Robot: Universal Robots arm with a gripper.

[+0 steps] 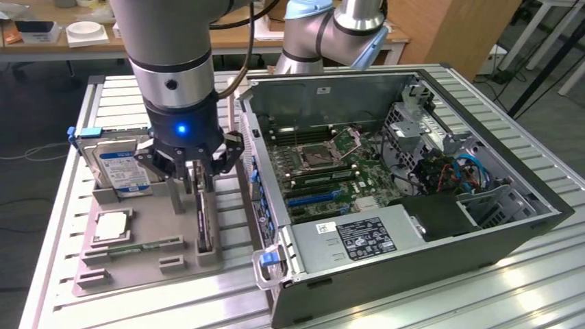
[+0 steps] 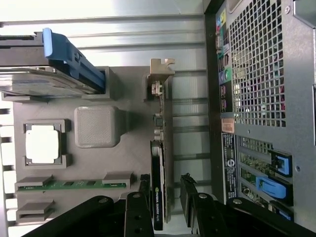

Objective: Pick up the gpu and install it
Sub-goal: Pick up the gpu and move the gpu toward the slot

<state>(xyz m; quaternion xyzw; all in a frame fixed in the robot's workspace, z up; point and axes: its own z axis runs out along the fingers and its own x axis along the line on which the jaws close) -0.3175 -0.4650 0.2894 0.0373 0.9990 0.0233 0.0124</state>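
Grey moulded tray (image 1: 137,273) on the slatted metal table carries the gpu (image 2: 157,163), which stands on its long edge in a slot along the tray edge nearest the open computer case (image 1: 512,236). The gripper (image 1: 199,184) hangs over the card's end away from its metal bracket. Its fingers (image 2: 188,195) are spread to either side of the card, not pinching it. The silver hard drive (image 1: 123,168) stands at a corner on the tray's opposite edge.

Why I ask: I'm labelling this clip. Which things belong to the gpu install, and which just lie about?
Job in hand: gpu, on edge in the grey tray; open gripper astride it; open computer case; its blue expansion slot.
Lying about: hard drive, CPU, memory stick, all in the same tray.
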